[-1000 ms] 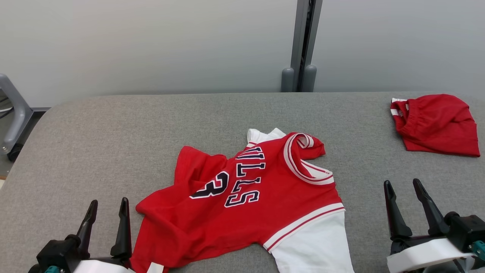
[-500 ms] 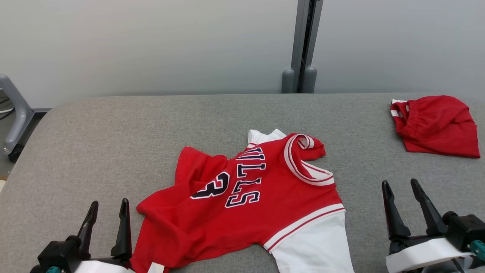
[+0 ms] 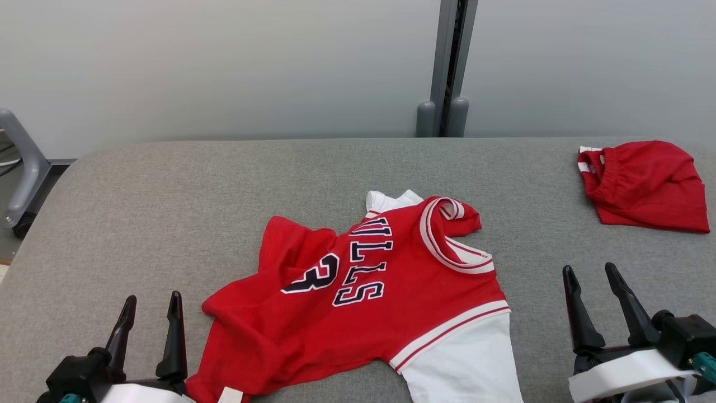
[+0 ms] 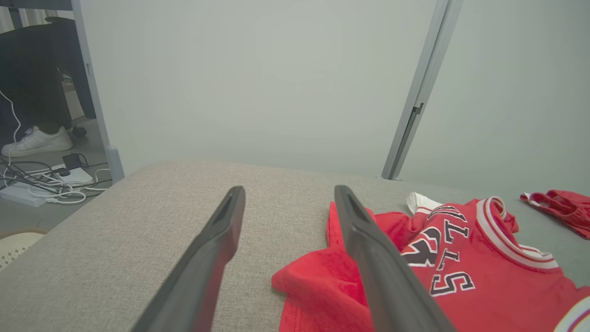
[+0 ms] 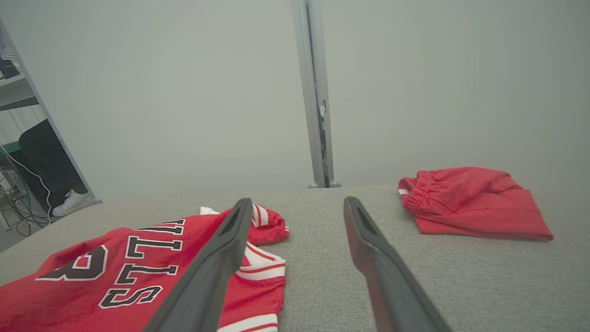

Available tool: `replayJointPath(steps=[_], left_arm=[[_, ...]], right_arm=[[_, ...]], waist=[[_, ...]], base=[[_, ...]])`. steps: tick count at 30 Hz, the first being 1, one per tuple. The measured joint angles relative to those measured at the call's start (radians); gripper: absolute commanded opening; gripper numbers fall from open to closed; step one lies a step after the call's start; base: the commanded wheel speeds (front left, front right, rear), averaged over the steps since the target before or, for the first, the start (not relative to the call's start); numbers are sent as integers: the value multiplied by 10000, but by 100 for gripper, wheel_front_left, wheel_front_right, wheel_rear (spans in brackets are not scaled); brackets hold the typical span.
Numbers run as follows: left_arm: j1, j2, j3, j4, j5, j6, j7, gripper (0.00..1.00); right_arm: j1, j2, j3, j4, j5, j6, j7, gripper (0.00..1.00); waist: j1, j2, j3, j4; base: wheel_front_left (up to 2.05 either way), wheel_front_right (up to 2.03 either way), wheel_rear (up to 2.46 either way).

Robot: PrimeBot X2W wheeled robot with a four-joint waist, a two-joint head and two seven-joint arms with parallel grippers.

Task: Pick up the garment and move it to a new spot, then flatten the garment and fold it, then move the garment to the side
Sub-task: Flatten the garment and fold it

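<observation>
A red jersey with white sleeves, white-striped trim and dark lettering, the garment [image 3: 358, 291], lies crumpled near the front middle of the grey padded table [image 3: 168, 212]. It also appears to the right in the left wrist view [image 4: 461, 258] and at the lower left in the right wrist view [image 5: 115, 272]. My left gripper [image 3: 152, 305] stands open just left of the garment's hem, nothing between its fingers. My right gripper [image 3: 590, 274] is open too, a little right of the white sleeve, above bare table.
A folded pair of red shorts [image 3: 643, 184] lies at the table's far right. A grey wall with a vertical post [image 3: 444, 67] stands behind the table. A grey frame [image 3: 19, 162] sits off the left edge. Cables and a person's white shoe [image 4: 37, 140] are on the floor.
My left gripper has slid slightly left in the head view. The right gripper and the garment stay almost as they were.
</observation>
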Motion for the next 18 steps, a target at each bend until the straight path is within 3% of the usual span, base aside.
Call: replayJointPath(steps=[10, 18], left_arm=[[2, -128, 136, 180, 134, -142, 0, 100], [142, -52, 46, 855, -309, -226, 1258, 100]], right_arm=[[-35, 2, 6, 134, 130, 0, 259, 100], [182, -186, 947, 817, 1678, -2, 2754, 100]], waist=[[0, 0, 24, 2], [0, 0, 63, 9]], base=[[0, 0, 0], [0, 0, 0]])
